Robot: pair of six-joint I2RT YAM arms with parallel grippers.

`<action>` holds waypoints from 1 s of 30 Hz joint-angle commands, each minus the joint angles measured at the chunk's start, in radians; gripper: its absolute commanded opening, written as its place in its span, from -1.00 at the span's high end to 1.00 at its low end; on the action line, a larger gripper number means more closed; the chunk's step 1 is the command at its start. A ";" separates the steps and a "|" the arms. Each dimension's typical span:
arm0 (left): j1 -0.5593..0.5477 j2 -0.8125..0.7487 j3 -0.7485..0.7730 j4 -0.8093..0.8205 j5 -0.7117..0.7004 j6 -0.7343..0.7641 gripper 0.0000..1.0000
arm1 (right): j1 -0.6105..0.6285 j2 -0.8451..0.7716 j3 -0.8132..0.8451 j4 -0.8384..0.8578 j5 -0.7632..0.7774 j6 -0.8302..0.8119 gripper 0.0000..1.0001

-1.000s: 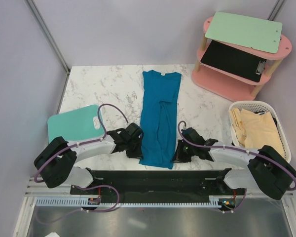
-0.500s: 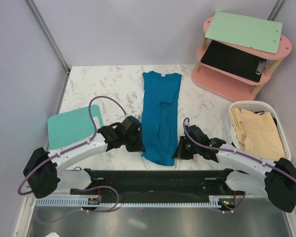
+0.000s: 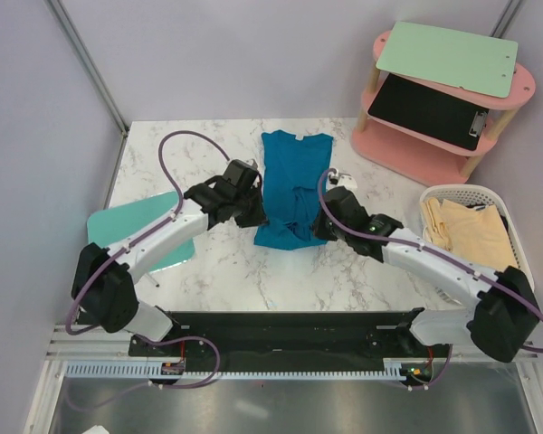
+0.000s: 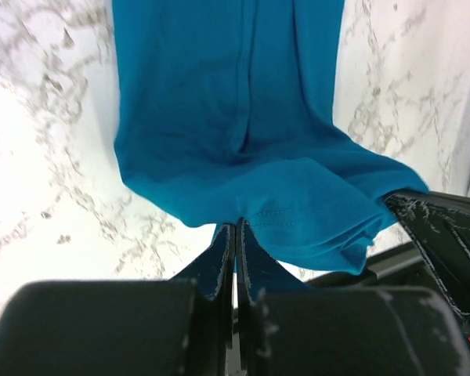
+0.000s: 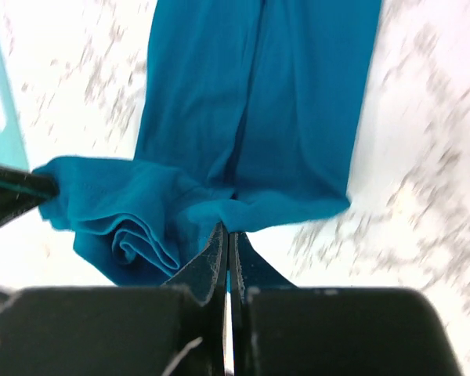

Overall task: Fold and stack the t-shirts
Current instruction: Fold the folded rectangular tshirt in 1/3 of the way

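Note:
A teal-blue t-shirt (image 3: 291, 176) lies lengthwise in the middle of the marble table, folded into a narrow strip with its collar at the far end. Its near hem is lifted off the table and carried over the strip, sagging between the two grippers. My left gripper (image 3: 256, 217) is shut on the hem's left corner (image 4: 254, 215). My right gripper (image 3: 319, 226) is shut on the right corner (image 5: 235, 211). Cream-yellow t-shirts (image 3: 471, 237) lie heaped in the white mesh basket (image 3: 518, 255) at the right.
A mint-green board (image 3: 131, 233) lies flat at the table's left, partly under the left arm. A pink two-tier shelf (image 3: 416, 149) stands at the far right, holding a green clipboard (image 3: 448, 56) on top and a black one (image 3: 430, 110) below.
Both grippers have moved from the near edge toward the far side, carrying the teal shirt's hem up over the strip. The shirt looks about two-thirds as long now.

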 commanded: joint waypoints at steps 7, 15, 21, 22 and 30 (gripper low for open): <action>0.099 0.233 0.268 -0.004 0.007 0.173 0.96 | -0.096 0.290 0.219 0.089 0.219 -0.205 1.00; 0.150 0.448 0.414 -0.009 0.016 0.213 0.96 | -0.191 0.491 0.306 0.142 0.153 -0.250 1.00; 0.180 0.578 0.518 -0.012 0.018 0.233 0.87 | -0.234 0.643 0.403 0.155 0.105 -0.274 0.72; 0.185 0.585 0.532 -0.013 0.024 0.239 0.62 | -0.239 0.662 0.435 0.162 0.102 -0.282 0.55; 0.196 0.456 0.453 0.008 -0.003 0.247 -1.00 | -0.257 0.438 0.274 0.324 0.151 -0.277 -0.96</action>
